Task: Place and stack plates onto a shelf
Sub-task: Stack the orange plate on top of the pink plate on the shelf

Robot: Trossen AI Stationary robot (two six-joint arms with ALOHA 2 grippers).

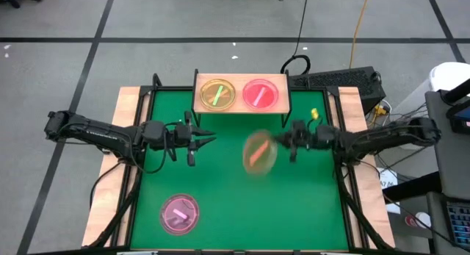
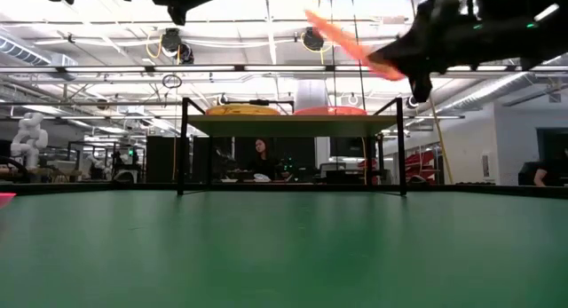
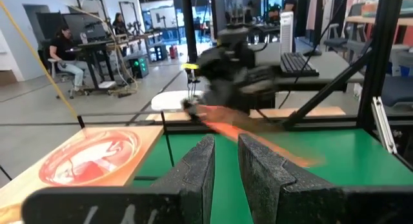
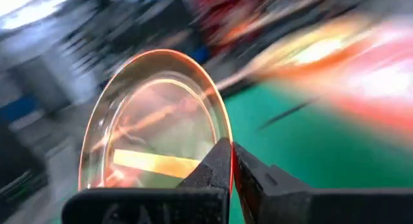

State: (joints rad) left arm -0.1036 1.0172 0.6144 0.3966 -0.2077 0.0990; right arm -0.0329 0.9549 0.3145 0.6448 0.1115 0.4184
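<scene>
An orange plate [image 1: 259, 153] hangs in the air, tilted, in my right gripper [image 1: 283, 145], above the table's middle and just near of the shelf [image 1: 241, 108]. The low view shows this plate [image 2: 342, 37] higher than the shelf board [image 2: 293, 124]. An amber plate [image 1: 217, 94] and a pink-red plate [image 1: 260, 93] lie flat, side by side, on the shelf. Another pink plate [image 1: 180, 213] lies flat on the green table near its near edge. My left gripper [image 1: 200, 142] hovers open to the left of the held plate, touching nothing. My right gripper pinches the orange plate's rim [image 4: 221, 128] between its two fingers [image 4: 213, 169], one on each face. It comes about level from the table's right side. The plate [image 4: 155, 127] is lifted clear and tilted, reaching away from the fingers toward the table's left.
The shelf stands on thin black legs [image 2: 184, 148] at the table's far edge. Light-wood strips [image 1: 110, 174] edge the green table. A black box and cables lie beyond the far right corner. People sit in the room behind.
</scene>
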